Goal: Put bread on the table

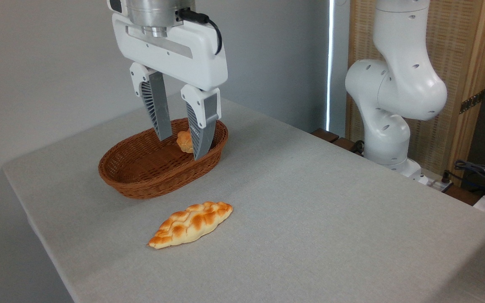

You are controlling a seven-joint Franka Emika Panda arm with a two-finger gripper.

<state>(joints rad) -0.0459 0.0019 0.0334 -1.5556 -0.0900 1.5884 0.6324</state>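
Observation:
The bread (190, 224), a long braided golden loaf with pointed ends, lies flat on the light grey table (310, 210), just in front of the basket. My gripper (181, 148) hangs open above the right part of the wicker basket, well up and behind the loaf, with nothing between its grey fingers (157, 110). The loaf is free of any contact with the gripper.
A brown oval wicker basket (141, 179) stands at the back left of the table, with a small round bun (185, 142) inside, partly hidden by a finger. The arm's white base (390, 105) rises beyond the table's right edge. Cables lie at far right.

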